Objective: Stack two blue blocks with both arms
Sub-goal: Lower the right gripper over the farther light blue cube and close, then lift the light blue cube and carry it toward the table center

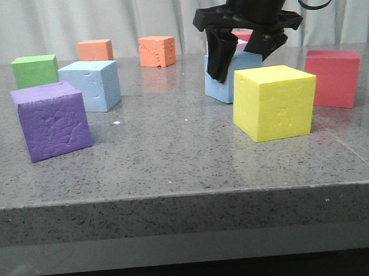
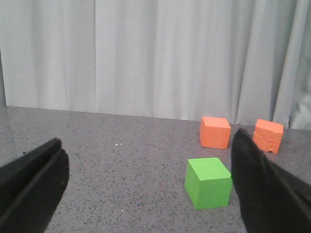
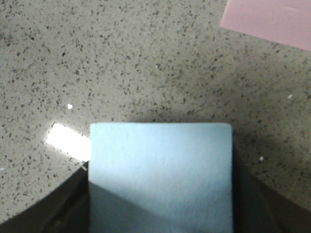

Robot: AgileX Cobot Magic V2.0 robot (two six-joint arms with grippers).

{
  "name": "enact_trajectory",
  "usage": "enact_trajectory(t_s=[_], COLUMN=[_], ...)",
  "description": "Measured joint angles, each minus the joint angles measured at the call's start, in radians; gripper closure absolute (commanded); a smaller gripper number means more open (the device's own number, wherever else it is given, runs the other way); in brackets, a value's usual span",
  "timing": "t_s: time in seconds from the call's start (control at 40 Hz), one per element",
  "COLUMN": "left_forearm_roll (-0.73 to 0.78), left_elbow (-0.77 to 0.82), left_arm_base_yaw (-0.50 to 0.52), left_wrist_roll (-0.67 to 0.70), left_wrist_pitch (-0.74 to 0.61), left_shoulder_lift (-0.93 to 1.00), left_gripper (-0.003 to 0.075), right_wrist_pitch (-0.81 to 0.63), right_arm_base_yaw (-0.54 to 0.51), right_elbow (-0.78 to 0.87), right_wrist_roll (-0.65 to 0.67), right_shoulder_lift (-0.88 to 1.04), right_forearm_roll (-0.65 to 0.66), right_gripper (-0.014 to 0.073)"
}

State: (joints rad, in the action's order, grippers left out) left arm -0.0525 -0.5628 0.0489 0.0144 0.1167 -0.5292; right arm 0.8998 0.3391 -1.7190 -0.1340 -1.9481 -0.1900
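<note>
One pale blue block stands free on the grey table at the left, behind the purple cube. The other blue block stands on the table at centre right, just behind the yellow cube. My right gripper comes down over it with a black finger against each side. In the right wrist view the block fills the gap of the gripper and the fingers touch its sides. My left gripper is wide open and empty. It is out of the front view and sees no blue block.
A purple cube is at front left and a yellow cube at front right. A red cube is at far right. A green cube and two orange cubes stand at the back. A pink cube lies beyond the held block.
</note>
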Motion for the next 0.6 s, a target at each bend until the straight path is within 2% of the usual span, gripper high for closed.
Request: enact_trajectory(t_s=[0.35, 0.6], left_forearm_roll=[0.0, 0.0], left_elbow=[0.0, 0.0], left_arm_base_yaw=[0.0, 0.0], left_wrist_roll=[0.0, 0.0], left_wrist_pitch=[0.0, 0.0], left_shoulder_lift=[0.0, 0.0], left_gripper=[0.0062, 0.0062], right_wrist_pitch=[0.145, 0.187], right_arm_base_yaw=[0.021, 0.155], right_elbow=[-0.171, -0.231], right_wrist_roll=[0.0, 0.057], right_shoulder_lift=[0.006, 0.018], right_forearm_roll=[-0.002, 0.02], right_gripper=[0.0209, 0.0209])
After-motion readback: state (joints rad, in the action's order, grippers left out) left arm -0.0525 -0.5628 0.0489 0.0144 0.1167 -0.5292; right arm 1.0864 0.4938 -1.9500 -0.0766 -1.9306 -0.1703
